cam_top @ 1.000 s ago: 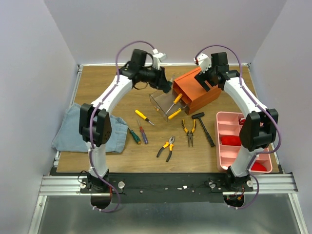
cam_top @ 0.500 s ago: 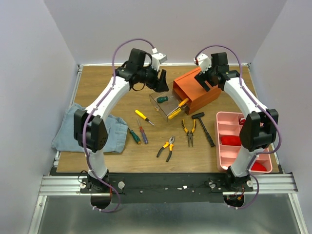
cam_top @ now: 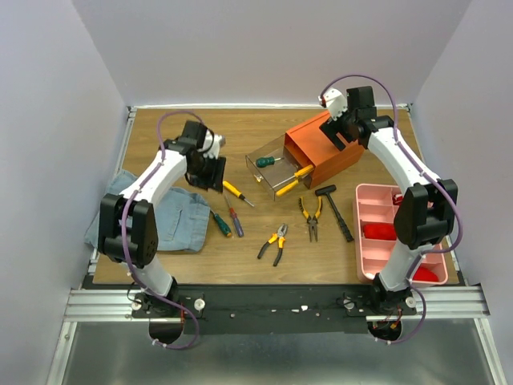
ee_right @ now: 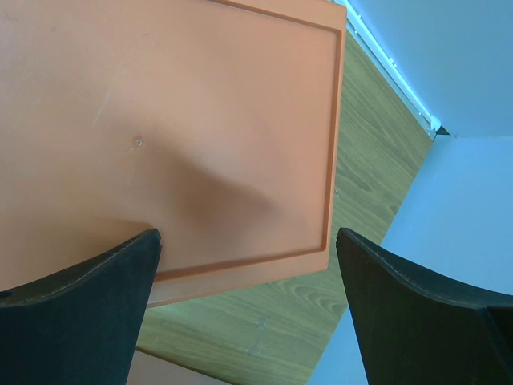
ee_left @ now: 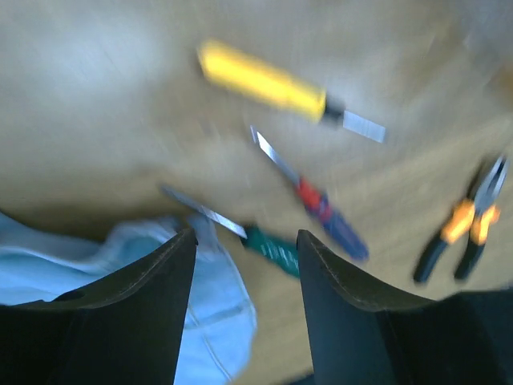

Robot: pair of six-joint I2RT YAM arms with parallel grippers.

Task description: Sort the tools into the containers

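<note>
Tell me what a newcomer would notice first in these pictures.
The orange cabinet at the back right stands out, one clear drawer pulled out with a green screwdriver in it. In front, a hammer, a pair of pliers and a yellow screwdriver lie loose on the wooden table; a pink tray sits at the right edge.

left gripper (ee_left: 246, 234): withdrawn from drawer (cam_top: 258, 152), toward cloth (cam_top: 172, 216) | green screwdriver (cam_top: 267, 161): apparently now in drawer

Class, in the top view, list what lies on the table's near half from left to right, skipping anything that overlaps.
cloth → red-blue screwdriver → orange pliers → yellow pliers → pink tray
</note>
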